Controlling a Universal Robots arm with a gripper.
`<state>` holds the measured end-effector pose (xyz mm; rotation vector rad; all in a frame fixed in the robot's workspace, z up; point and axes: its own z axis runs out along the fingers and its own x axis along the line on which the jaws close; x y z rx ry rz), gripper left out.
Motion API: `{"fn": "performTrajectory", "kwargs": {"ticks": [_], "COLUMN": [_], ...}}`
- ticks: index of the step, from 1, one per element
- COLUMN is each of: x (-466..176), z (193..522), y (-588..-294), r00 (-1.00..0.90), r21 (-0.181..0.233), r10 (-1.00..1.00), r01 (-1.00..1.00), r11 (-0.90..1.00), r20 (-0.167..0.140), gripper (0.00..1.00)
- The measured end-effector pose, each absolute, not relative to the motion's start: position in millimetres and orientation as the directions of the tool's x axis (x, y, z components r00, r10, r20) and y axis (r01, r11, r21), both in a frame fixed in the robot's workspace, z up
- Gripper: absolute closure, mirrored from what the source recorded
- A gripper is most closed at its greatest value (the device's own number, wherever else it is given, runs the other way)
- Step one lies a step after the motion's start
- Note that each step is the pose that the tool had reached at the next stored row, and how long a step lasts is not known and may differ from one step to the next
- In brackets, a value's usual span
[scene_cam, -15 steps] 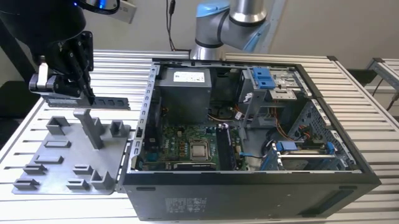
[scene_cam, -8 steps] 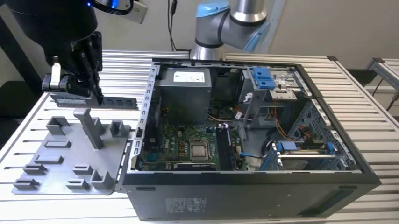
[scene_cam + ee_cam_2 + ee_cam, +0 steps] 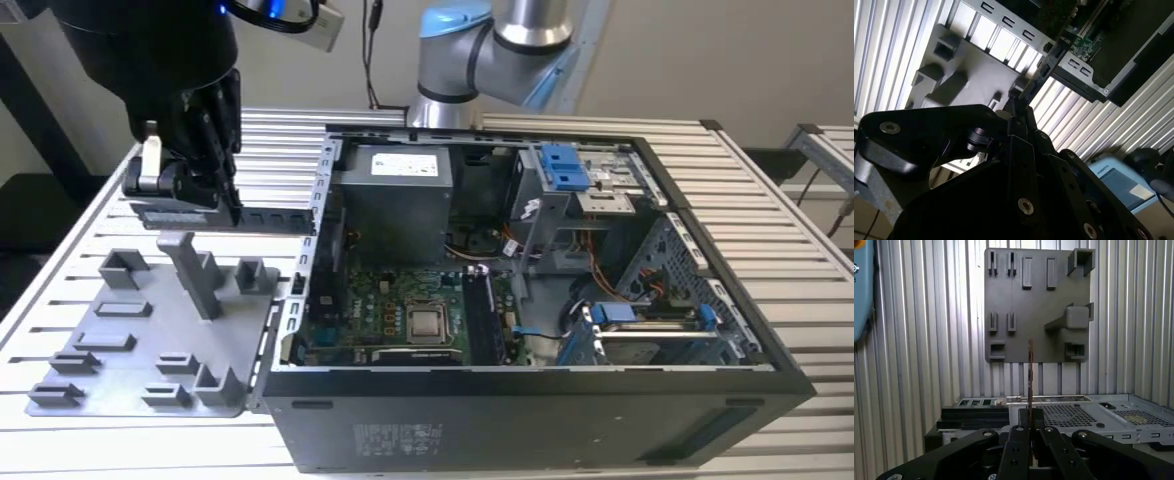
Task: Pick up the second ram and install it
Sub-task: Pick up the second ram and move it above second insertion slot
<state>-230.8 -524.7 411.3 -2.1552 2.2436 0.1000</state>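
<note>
Ram [image 3: 274,218] clenched in hand [image 3: 200,200], held clear above tray [image 3: 134,340] edge, beside case [image 3: 534,420]; pickup done, seating in motherboard [image 3: 380,300] pending.

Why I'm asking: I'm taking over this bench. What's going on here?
The arm's gripper is shut on the second ram. It holds the stick off the grey fixture plate, just outside the open computer case. The ram is not yet seated on the motherboard.
</note>
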Motion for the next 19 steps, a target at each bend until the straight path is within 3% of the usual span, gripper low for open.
{"fn": "performTrajectory", "kwargs": {"ticks": [19], "x": [-193.3], "z": [411.3], "y": [-524.8], "r00": [-0.041], "r21": [0.026], "r10": [-0.997], "r01": [-0.999], "r11": [0.039], "r20": [-0.065], "gripper": [0.86]}}
